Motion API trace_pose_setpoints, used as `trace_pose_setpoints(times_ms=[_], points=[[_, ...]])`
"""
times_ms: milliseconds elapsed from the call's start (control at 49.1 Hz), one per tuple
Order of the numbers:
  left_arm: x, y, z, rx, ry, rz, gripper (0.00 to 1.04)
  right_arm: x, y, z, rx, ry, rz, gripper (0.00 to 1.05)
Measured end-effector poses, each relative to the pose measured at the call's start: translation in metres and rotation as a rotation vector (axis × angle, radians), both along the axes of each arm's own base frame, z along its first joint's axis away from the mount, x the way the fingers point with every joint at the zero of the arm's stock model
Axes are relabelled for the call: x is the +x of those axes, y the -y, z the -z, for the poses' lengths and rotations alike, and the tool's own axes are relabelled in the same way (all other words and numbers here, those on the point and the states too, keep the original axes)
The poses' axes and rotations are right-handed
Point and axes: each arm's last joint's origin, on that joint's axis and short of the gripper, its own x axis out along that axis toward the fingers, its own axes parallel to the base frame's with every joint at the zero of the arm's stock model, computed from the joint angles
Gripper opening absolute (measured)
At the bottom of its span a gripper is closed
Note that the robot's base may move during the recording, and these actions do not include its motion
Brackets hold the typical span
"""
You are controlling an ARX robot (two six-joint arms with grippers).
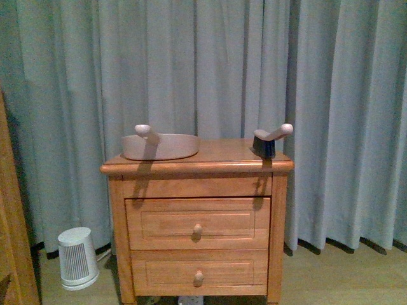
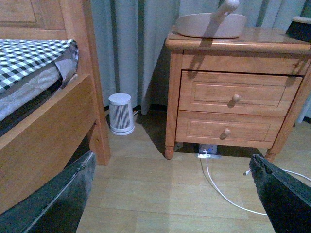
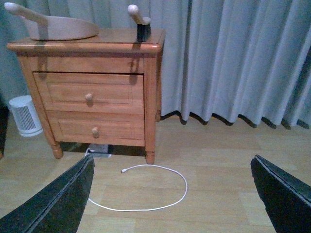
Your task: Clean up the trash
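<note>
Frankly, the trash shows in no view, so which way it lies from either pincer, and its long axis, can't be told. It may sit on the far part of the worktop point(image 1: 216, 154) behind the tools, inside the dustpan point(image 1: 160, 147), or out of frame.

What can be read is the tool layout. The dustpan lies on the robot's left half of the worktop, handle rising at its left end. The brush point(image 1: 267, 143) stands at the right-hand front corner, bristles down, handle slanting up and to the right. The two are well apart.

The left pincer point(image 2: 171, 158) hangs low over the floor point(image 2: 155, 194) w/ fingers wide apart and nothing between them; the bed point(image 2: 34, 63) is to its left. The right pincer point(image 3: 172, 158) is the same: spread, empty, above a loop of white cable point(image 3: 146, 194). Neither arm shows in the front view.

Judgement: left arm looks nearer the dustpan, right arm nearer the brush, so a split pickup fits. Both need to rise to worktop height first. Find the trash before committing either arm.
</note>
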Motion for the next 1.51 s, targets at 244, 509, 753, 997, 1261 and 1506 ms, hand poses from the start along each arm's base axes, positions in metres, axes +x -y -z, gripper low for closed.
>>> trace_pose_setpoints(times_ms=[244, 509, 753, 997, 1261, 1506], points=[[0.0000, 0.0000, 0.0000, 0.000, 0.000, 0.000, 0.97, 0.0000, 0.0000, 0.0000, 0.000, 0.000, 0.000, 0.97], [0.0000, 0.0000, 0.0000, 0.000, 0.000, 0.000, 0.97, 0.0000, 0.0000, 0.0000, 0.000, 0.000, 0.000, 0.97], [0.0000, 0.0000, 0.0000, 0.000, 0.000, 0.000, 0.97, 0.0000, 0.0000, 0.0000, 0.000, 0.000, 0.000, 0.97], [0.0000, 0.0000, 0.0000, 0.000, 0.000, 0.000, 0.97, 0.0000, 0.0000, 0.0000, 0.000, 0.000, 0.000, 0.97], [0.0000, 0.0000, 0.0000, 0.000, 0.000, 0.000, 0.97, 0.0000, 0.0000, 0.0000, 0.000, 0.000, 0.000, 0.97], [0.0000, 0.0000, 0.0000, 0.000, 0.000, 0.000, 0.97, 0.0000, 0.0000, 0.0000, 0.000, 0.000, 0.000, 0.97]])
